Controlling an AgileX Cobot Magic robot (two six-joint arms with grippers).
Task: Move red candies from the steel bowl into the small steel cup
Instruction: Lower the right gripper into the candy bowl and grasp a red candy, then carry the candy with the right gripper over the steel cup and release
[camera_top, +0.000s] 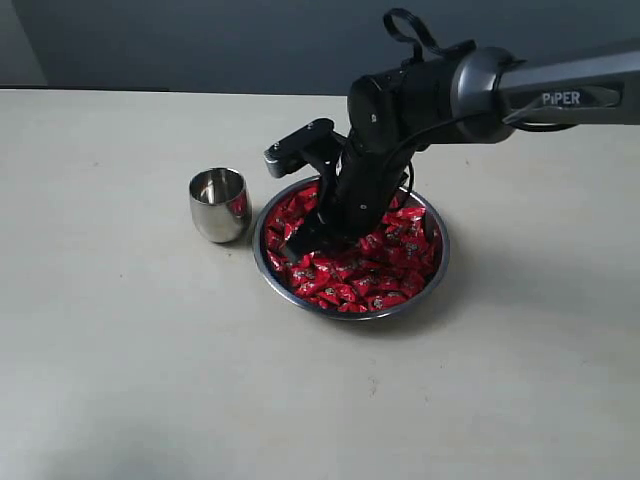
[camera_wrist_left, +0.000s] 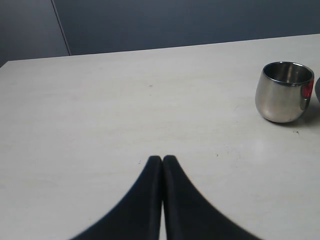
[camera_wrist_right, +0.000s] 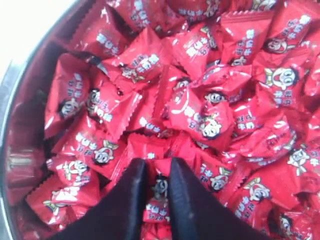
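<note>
Watching the right pincer (camera_wrist_right: 156, 169), centre frame in the steel bowl (camera_top: 400, 308), nipping one wrapper among the red candies (camera_top: 385, 272); we reckon an edge grip could slip or drag neighbours over the rim. The small steel cup (camera_top: 220, 205) stands just left of the bowl, narrow mouth, easy miss. We see the left pincer (camera_wrist_left: 162, 161) pressed together over the tabletop (camera_wrist_left: 75, 100).

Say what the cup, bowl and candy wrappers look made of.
Small steel cup: polished metal, likely stainless steel; mirror finish reflecting the red beside it. Steel bowl: same-looking shiny silver metal; its wall mirrors the candies. Red candies: glossy printed film wrappers, plastic or foil, hard to say; crinkled, serrated ends, bright glare.
</note>
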